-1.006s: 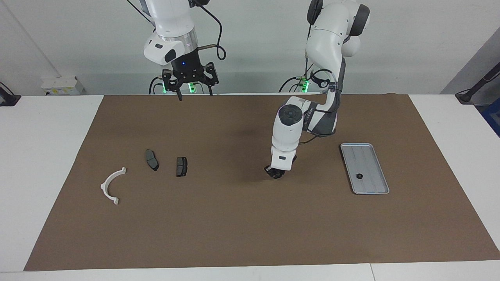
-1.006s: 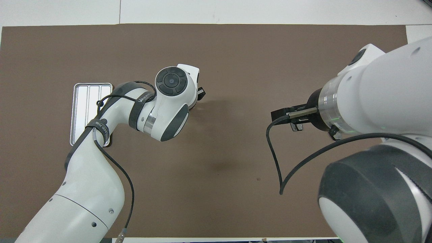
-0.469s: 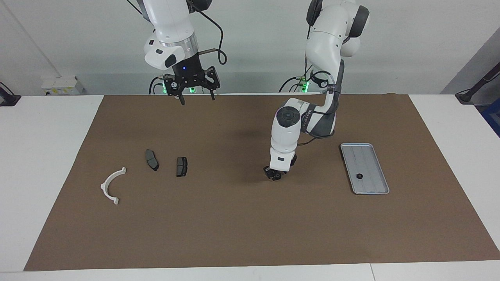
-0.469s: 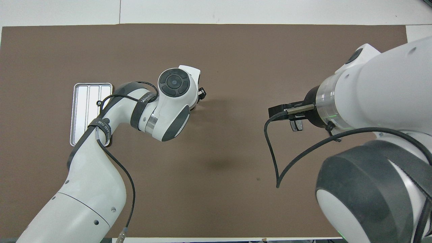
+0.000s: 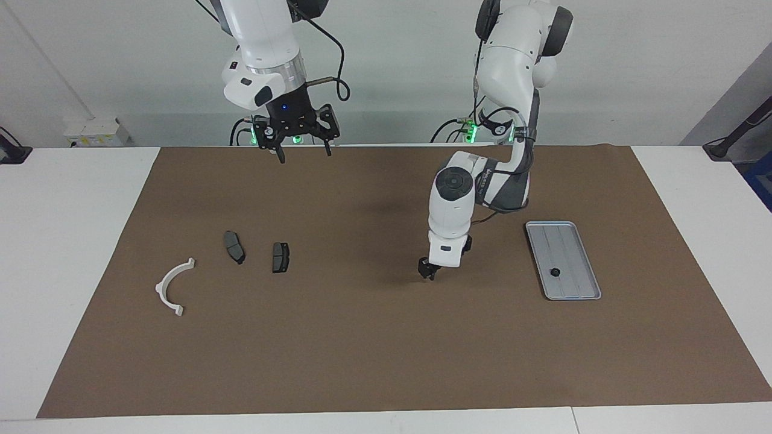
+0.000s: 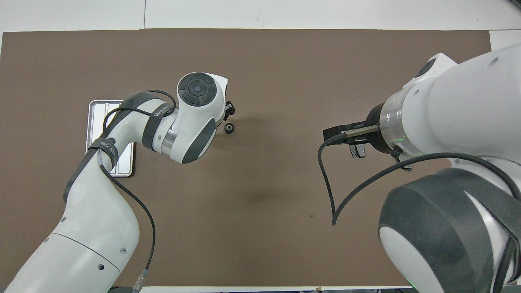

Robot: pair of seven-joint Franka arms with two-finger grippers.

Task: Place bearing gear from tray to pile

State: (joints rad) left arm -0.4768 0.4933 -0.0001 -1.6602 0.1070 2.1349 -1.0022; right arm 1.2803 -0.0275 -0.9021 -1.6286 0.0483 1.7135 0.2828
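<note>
**STATION STATUS: BEARING GEAR TRANSFER, TRAY TO PILE**

**1. Markings**
White lettering is printed on the black cable strap [image 6: 159,115] around the left arm's forearm. It is too small to read with certainty. No other brand or label can be made out.

**2. Parts count**
- Bearing gears: two. The first bearing gear [image 6: 229,129] lies on the brown mat [image 5: 386,349], between the tray and the pile. It is closer to the tray and well apart from the pile. The second bearing gear [image 5: 555,272] lies in the tray, toward the end farther from the robots.
- Tray: one. The tray [image 5: 573,241] is grey-blue and ridged lengthwise. It sits at the left arm's end of the table.
- Pile: three parts, all at the right arm's end of the table and none touching another. There are two dark brake pads [image 5: 234,247] [image 5: 280,257] and one white semicircular bracket [image 5: 174,286].
- Arms: two.

**3. Grippers**
- The left gripper [image 5: 429,271] hangs low over the mat, pointing down, just beside the first bearing gear. In the overhead view the gear lies clear of it, so it holds nothing. Whether it is open or closed cannot be told.
- The right gripper [image 5: 304,155] waits raised over the mat. Its fingertips stand apart and it is empty.
</note>
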